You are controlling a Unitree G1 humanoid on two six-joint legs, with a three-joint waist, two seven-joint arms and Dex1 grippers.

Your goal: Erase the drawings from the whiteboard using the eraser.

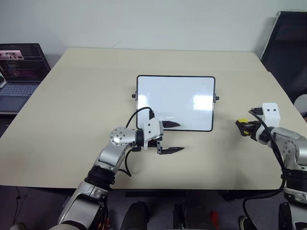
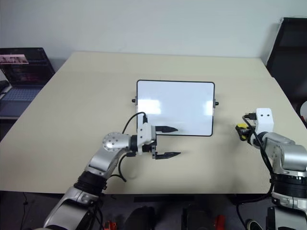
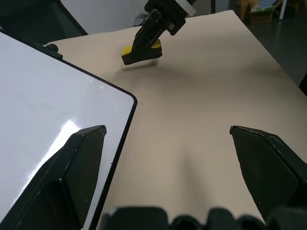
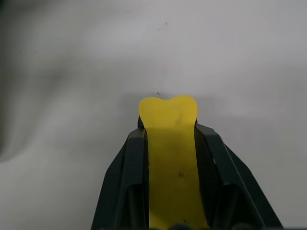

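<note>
The whiteboard (image 1: pixel 175 103) lies flat in the middle of the table, its face plain white with glare patches; the drawings are out of view. My left gripper (image 1: pixel 181 137) hovers open at the board's near edge, pointing right, one finger over the black frame and the other over bare table. In the left wrist view the board's corner (image 3: pixel 48 96) sits beside one finger. To the right of the board, my right gripper (image 1: pixel 241 126) is shut on the yellow eraser (image 4: pixel 168 143), low over the table. The left wrist view also catches the eraser (image 3: pixel 128 49).
The beige table (image 1: pixel 72 120) stretches wide around the board. An open laptop (image 1: pixel 19 72) stands off the table's far left corner. A black chair (image 1: pixel 288 48) stands past the far right corner.
</note>
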